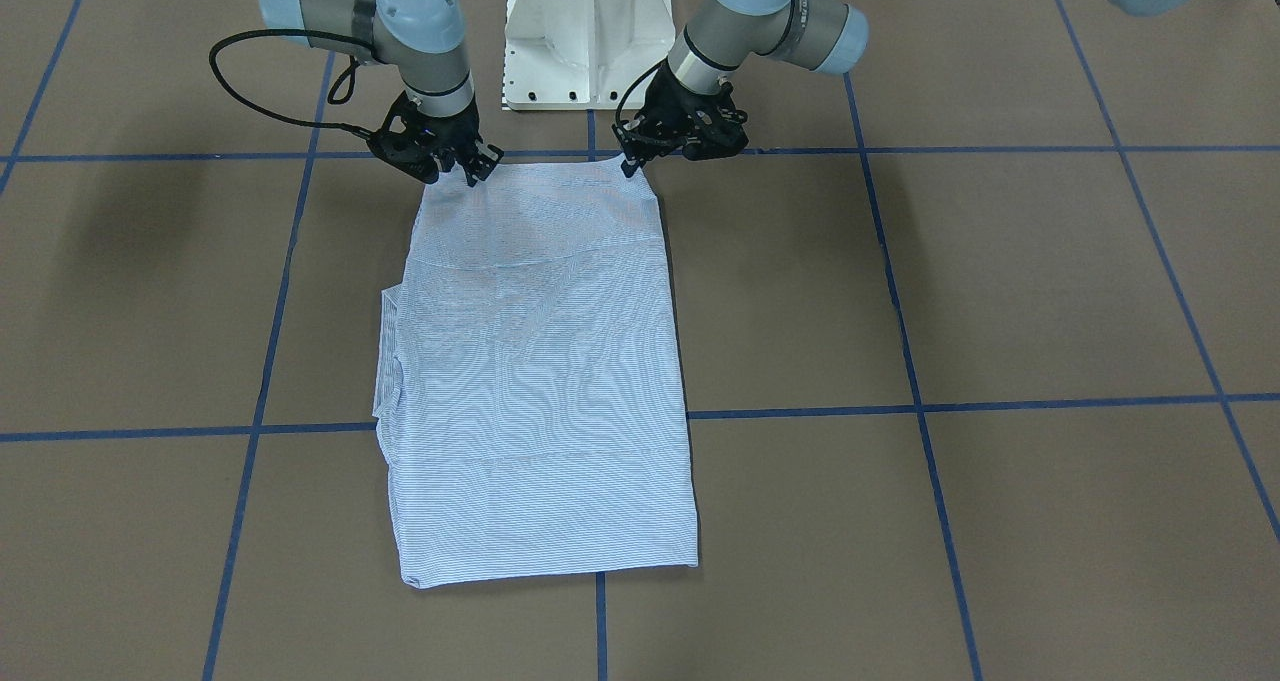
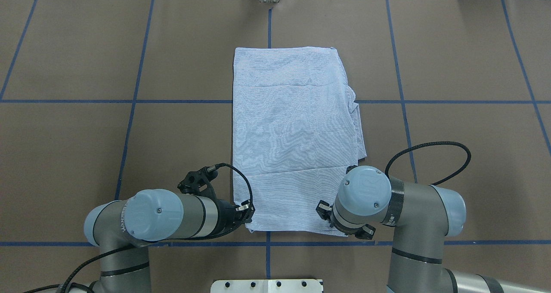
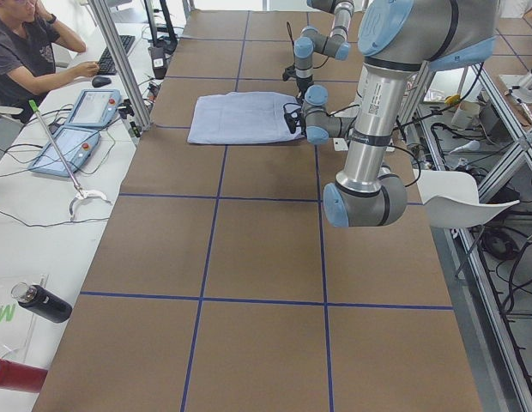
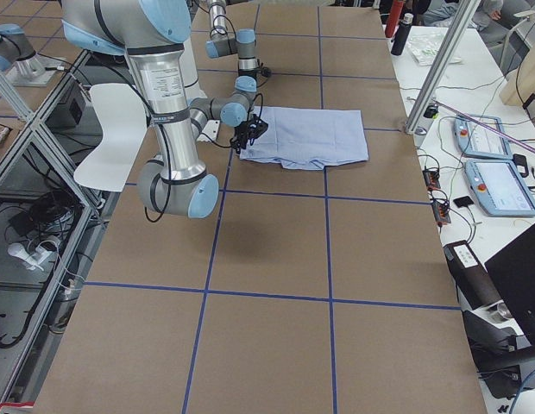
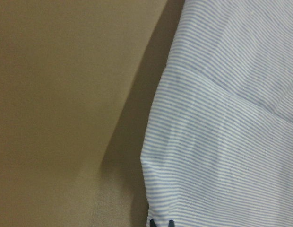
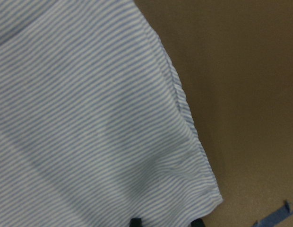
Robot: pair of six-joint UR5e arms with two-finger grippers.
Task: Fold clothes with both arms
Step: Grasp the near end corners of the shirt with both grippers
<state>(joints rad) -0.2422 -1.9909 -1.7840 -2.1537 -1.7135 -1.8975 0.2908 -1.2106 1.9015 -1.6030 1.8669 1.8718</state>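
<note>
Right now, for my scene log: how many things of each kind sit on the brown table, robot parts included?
Striped shirt: 1
Robot arms: 2, the left arm and the right arm
White base: 1
Total: 4

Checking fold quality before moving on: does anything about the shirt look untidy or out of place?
Yes. Underlying cloth layers poke out past the long edge of the shirt on the robot's right, so the folded rectangle is uneven there.
</note>
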